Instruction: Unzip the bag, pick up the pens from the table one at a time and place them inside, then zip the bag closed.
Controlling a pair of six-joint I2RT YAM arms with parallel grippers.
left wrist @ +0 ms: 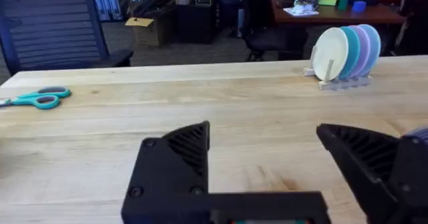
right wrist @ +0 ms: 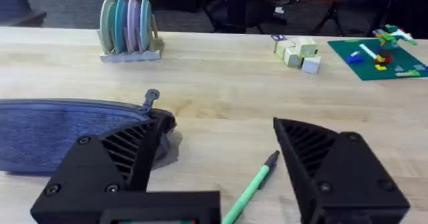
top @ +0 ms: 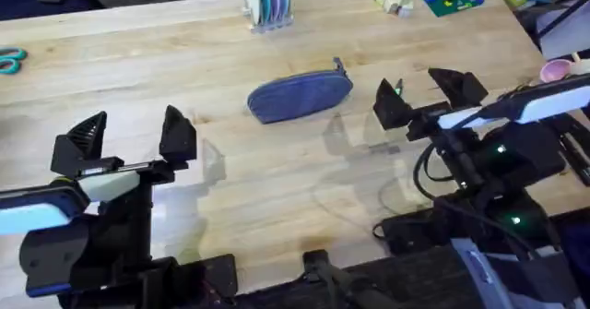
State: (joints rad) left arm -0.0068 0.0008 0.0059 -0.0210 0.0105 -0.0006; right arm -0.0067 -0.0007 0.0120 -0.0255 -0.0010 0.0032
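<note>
Bag (top: 300, 97) frame centre on bench (top: 184, 60), zipper closed, contents unseen. Green pen (right wrist: 251, 187) beside it, between spread right end effector (top: 419, 92) fingers. Left end effector (top: 129, 134) spread, empty.

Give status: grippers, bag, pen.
Left gripper and right gripper open, empty. Bag mid-table, looks zipped. Green pen on the table between the right fingers. Nothing in the way.

Each of the 2 arms ends in a matte black two-finger left gripper (top: 132, 136) or right gripper (top: 426, 93), its wedge-shaped fingers (right wrist: 334, 167) ribbed and fixed with small round screws. White-and-blue housings sit behind each wrist. Black cables loop beside the right arm's base, where green lights glow.
</note>
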